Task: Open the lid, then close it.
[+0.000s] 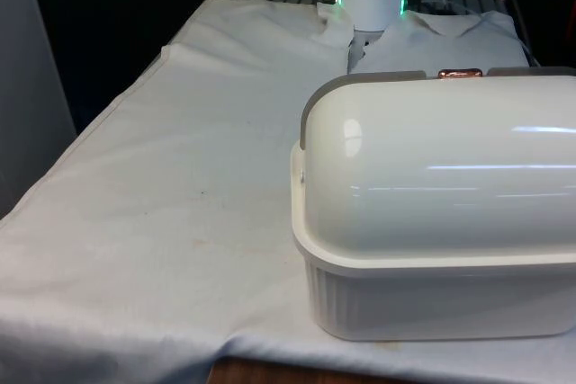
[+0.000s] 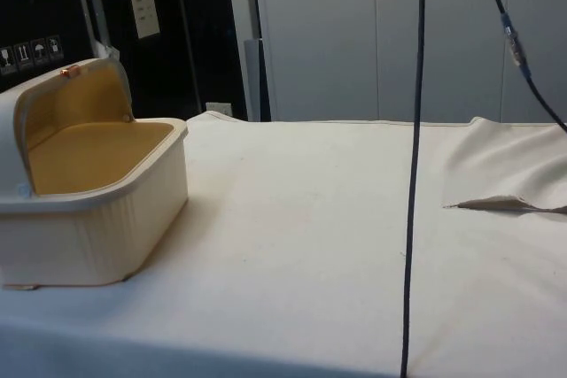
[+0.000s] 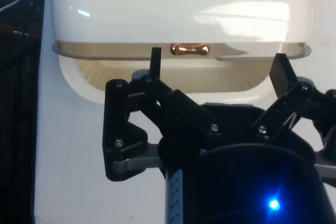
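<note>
A cream bread box stands at the front view's right, its back to that camera. Its domed lid is rolled up and back. In the side view the bread box shows its yellowish inside under the raised lid. A small copper handle sits on the lid's front edge, also seen as the handle and the handle. My gripper is open in front of the box's mouth, just short of the handle, with nothing between its fingers.
The white cloth covers the table and runs bare across the front view's left to its edge. The cloth is rumpled into folds at the side view's right. A black cable hangs down in the side view.
</note>
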You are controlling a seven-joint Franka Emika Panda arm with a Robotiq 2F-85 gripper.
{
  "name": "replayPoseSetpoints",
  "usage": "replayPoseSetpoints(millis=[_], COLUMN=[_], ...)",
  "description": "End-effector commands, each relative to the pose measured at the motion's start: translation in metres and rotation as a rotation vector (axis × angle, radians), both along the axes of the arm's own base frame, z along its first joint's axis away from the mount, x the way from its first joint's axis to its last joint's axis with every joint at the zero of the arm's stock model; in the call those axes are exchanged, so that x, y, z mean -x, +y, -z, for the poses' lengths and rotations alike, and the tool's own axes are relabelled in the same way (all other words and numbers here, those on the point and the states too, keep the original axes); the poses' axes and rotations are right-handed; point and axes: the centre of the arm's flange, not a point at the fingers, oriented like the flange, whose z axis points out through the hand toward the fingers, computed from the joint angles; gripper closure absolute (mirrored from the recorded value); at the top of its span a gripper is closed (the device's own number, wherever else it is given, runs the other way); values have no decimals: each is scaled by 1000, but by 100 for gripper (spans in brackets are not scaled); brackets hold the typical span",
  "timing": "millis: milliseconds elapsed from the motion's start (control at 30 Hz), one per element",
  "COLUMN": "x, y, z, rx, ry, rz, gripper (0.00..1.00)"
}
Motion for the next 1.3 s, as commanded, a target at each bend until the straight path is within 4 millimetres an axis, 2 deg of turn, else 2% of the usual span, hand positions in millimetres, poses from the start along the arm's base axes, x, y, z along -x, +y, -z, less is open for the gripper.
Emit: replayPoseSetpoints(millis=[0,267,333,400,433,467,500,667,700,800,833,967,1267], x=[-2,-10,-12,-13,-13,-12,-14,-14,-15,-14,-15,-15,-18], y=[1,5,5,6,6,5,6,6,6,5,6,9,10], z=[1,12,13,15,16,16,16,18,17,17,18,21,41], rx=[2,-2,-3,-3,-4,-5,-4,-4,-4,-6,-5,-5,-7], ry=[-14,-50,-58,-62,-66,-60,-67,-70,-72,-68,-72,-73,-79], rz=[6,2,1,0,0,-4,0,0,0,-4,0,-3,-8], gripper=[0,0,4,14,25,30,30,55,67,81,81,100,100])
